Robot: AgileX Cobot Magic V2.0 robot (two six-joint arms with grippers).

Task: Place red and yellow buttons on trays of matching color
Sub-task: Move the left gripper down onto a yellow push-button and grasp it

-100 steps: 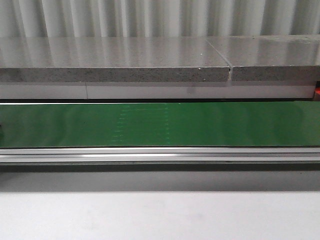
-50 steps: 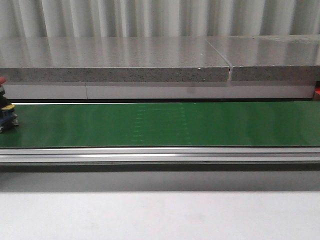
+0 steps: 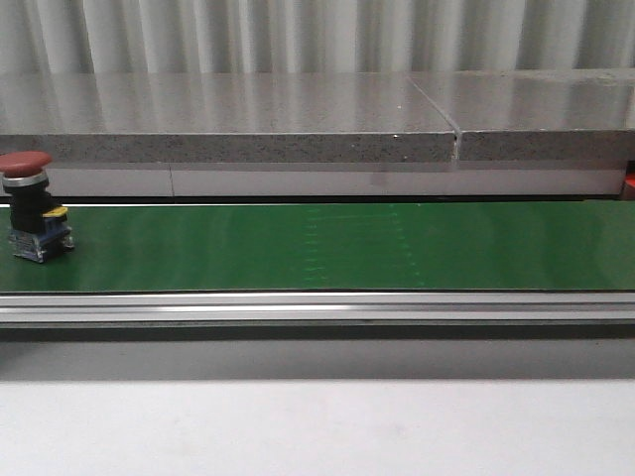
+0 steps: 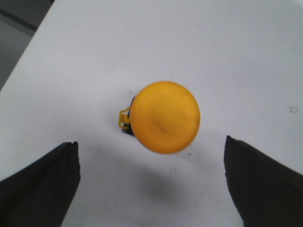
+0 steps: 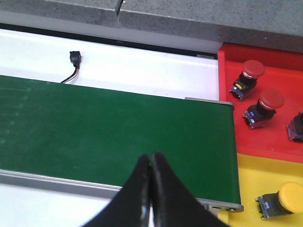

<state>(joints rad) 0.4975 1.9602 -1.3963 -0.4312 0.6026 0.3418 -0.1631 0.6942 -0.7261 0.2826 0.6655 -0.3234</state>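
Observation:
A red button [image 3: 35, 208] stands upright on the green belt [image 3: 327, 248] at the far left of the front view. In the left wrist view a yellow button [image 4: 164, 117] sits on a white surface, just ahead of my open left gripper [image 4: 151, 184], whose fingers are wide apart and clear of it. My right gripper [image 5: 151, 161] is shut on nothing and hovers over the belt's near edge. Beside the belt's end lie a red tray [image 5: 227, 61] holding red buttons [image 5: 248, 75] and a yellow tray [image 5: 255, 172] holding a yellow button [image 5: 284, 198].
A grey stone ledge [image 3: 228, 119] runs behind the belt, and an aluminium rail [image 3: 317, 307] runs along its front. A small black plug with a cable [image 5: 74, 59] lies on the white strip behind the belt.
The red button has ridden in from the left edge along the belt and now shows in full. The belt's faint marks have shifted to the right.

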